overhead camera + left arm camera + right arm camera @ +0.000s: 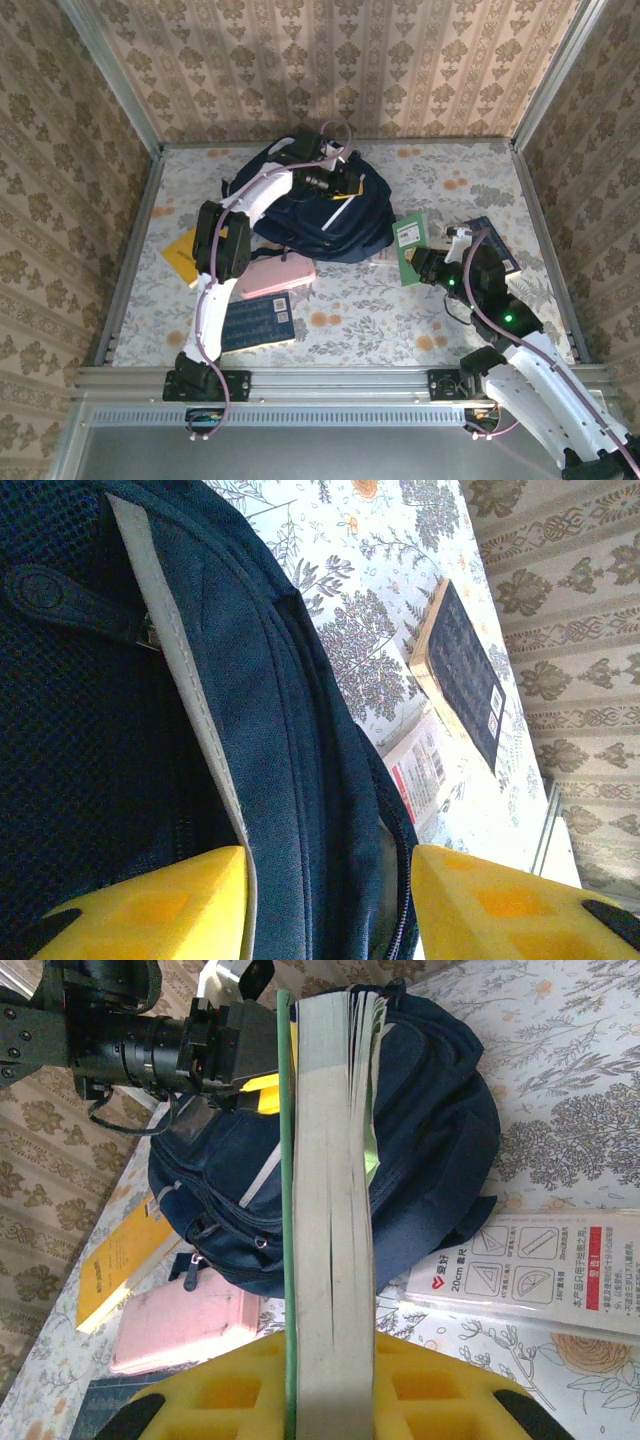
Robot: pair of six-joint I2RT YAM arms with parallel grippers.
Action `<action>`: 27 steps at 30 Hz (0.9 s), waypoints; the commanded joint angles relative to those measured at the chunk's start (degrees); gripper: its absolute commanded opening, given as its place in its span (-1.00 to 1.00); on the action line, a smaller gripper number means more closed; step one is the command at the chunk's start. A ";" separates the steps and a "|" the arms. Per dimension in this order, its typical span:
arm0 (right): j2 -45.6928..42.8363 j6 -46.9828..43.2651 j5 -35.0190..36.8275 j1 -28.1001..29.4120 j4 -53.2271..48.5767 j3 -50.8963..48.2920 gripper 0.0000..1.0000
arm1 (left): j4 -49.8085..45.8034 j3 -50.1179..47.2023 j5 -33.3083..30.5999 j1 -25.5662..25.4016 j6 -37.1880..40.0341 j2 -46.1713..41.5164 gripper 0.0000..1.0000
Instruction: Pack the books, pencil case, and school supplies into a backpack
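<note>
- We are holding the half-open left fingers [150,910] astride the backpack [330,215] fabric by the far edge of the counter [450,165]; grip unclear.
- We are clamping the green book [325,1160] in the right fingers [220,1390].
- The books [258,322] and pencil case [278,275] are lying outside, unpacked.

Obstruction findings: the left arm [215,270] is covering the upper backpack [330,225] and is overlapping parts of the yellow book [180,255], pencil case [280,277] and blue book [262,322]. The right arm [485,285] is masking a corner of the navy book [505,245].

In the left wrist view, the bottom edge is cropping the left end effector [328,855]. Whether it is pinching fabric is not discernible.

In the right wrist view, the frame edge is cutting off the white strip [530,1270]. The green book [330,1210] is presenting edge-on, its cover unreadable.
</note>
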 commanded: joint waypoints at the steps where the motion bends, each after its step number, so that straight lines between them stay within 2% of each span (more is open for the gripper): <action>1: -0.56 0.49 -1.02 -0.46 3.87 0.24 -1.00 | 0.22 -1.22 2.74 -0.25 -0.65 0.47 -0.04; 13: -1.96 2.60 -2.34 -0.75 4.44 -1.73 -1.00 | -1.16 -3.43 -2.25 -0.74 0.61 0.48 -0.06; 17: -1.79 3.08 -2.83 -0.77 4.92 -1.96 -1.00 | -6.13 -0.16 -8.08 -2.20 3.59 1.98 -0.15; 20: -1.79 3.28 -3.14 -0.80 4.99 -2.00 -1.00 | -9.80 2.44 -16.62 -3.11 5.57 2.45 -0.34; 22: -1.79 3.22 -3.18 -0.82 5.05 -1.78 -1.00 | -11.81 3.97 -21.38 -3.63 6.73 2.43 -0.60; 24: -1.55 3.06 -2.96 -0.84 5.33 -1.39 -1.00 | -13.60 5.88 -24.33 -4.20 8.37 1.96 -0.98; 27: 0.07 2.78 -2.56 -0.92 6.21 0.09 -1.00 | -15.24 7.97 -24.86 -4.49 10.07 -0.76 -1.00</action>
